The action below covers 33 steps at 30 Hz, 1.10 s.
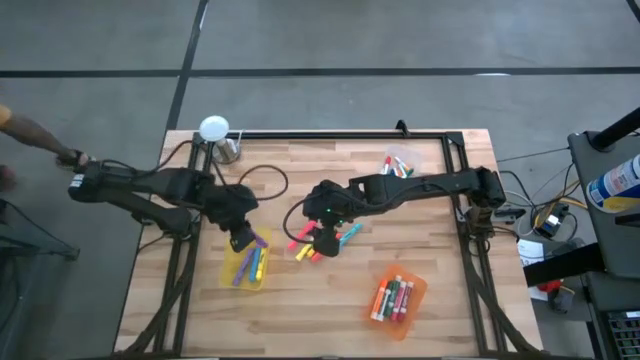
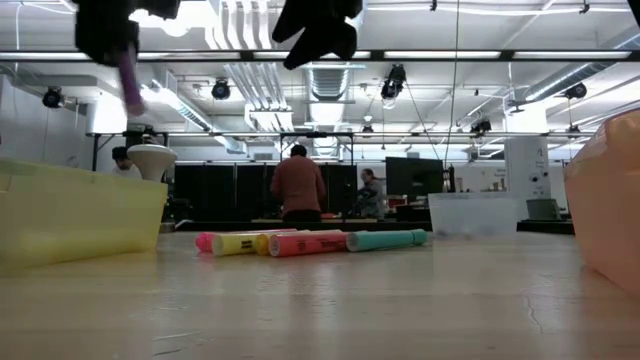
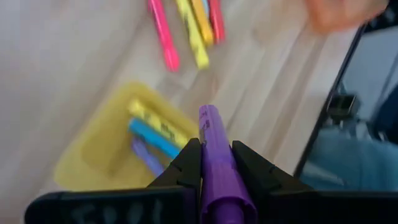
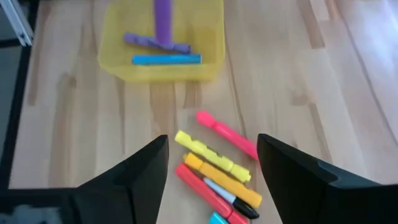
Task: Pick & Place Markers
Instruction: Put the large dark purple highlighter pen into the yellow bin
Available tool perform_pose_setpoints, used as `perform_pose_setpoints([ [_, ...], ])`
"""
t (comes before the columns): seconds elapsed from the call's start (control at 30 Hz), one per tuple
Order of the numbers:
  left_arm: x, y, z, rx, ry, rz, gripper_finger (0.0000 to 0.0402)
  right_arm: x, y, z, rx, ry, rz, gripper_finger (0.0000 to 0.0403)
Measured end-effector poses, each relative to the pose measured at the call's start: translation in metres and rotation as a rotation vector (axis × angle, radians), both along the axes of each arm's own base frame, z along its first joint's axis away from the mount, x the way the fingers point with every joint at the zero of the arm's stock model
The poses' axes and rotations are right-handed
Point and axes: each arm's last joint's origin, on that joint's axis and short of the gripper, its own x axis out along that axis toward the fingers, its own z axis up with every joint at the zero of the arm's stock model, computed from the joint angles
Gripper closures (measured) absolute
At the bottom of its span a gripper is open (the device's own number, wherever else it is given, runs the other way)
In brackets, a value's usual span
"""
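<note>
My left gripper point(image 3: 214, 149) hangs above the yellow bin point(image 1: 246, 272) and is shut on a purple marker point(image 3: 214, 168). Yellow, blue and purple markers point(image 3: 152, 134) lie in that bin. My right gripper point(image 4: 211, 142) is open and hovers over a loose pile of markers point(image 4: 217, 168) on the table's middle point(image 1: 322, 248), touching none of them. The pile holds pink, yellow, orange, red and teal markers lying flat point(image 2: 310, 241). In the low view both grippers are high above the table, the left point(image 2: 110, 30) and the right point(image 2: 320, 25). My left gripper pinches the purple marker between its two fingers point(image 3: 189, 158), which point down from above. The marker runs along the fingers, and its free end point(image 3: 208, 118) sticks out past the tips. It hangs lifted clear over the yellow bin, pointing down point(image 2: 130, 80).
An orange bin point(image 1: 398, 297) with several markers stands near the table's near right. A clear bin point(image 1: 400, 163) with markers sits toward the far edge. A white lamp and a metal cup point(image 1: 222, 140) stand at the far left corner. People stand in the room beyond the table point(image 2: 298, 185).
</note>
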Motion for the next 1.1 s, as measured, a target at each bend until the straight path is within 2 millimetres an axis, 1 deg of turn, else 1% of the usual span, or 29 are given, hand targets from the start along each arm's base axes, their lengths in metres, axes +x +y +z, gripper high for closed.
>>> perform_pose_setpoints([
  [0.23, -0.006, -0.006, -0.049, -0.2, 0.205, -0.074, 0.0347, -0.002, 0.0, -0.013, -0.002, 0.039, -0.002, 0.017],
  [0.4, -0.014, -0.007, -0.085, -0.252, 0.319, -0.073, 0.0347, -0.002, 0.0, -0.014, -0.002, 0.04, -0.002, 0.0172],
  [0.53, -0.017, -0.007, -0.104, -0.278, 0.346, -0.076, 0.0347, -0.001, 0.0, -0.014, -0.003, 0.035, 0.001, 0.0172],
  [0.7, -0.016, -0.008, -0.12, -0.333, 0.326, -0.088, 0.0333, -0.001, -0.001, -0.014, -0.004, 0.033, -0.001, 0.0175],
  [0.8, -0.018, -0.007, -0.128, -0.324, 0.35, -0.056, 0.0324, -0.001, -0.001, -0.014, -0.004, 0.033, -0.002, 0.0174],
  [0.9, -0.018, -0.007, -0.13, -0.318, 0.349, -0.018, 0.0315, -0.001, -0.001, -0.014, -0.004, 0.033, -0.003, 0.0176],
  [1.1, -0.012, -0.007, -0.127, -0.3, 0.282, -0.033, 0.0284, -0.001, -0.001, -0.014, -0.004, 0.032, -0.003, 0.0177],
])
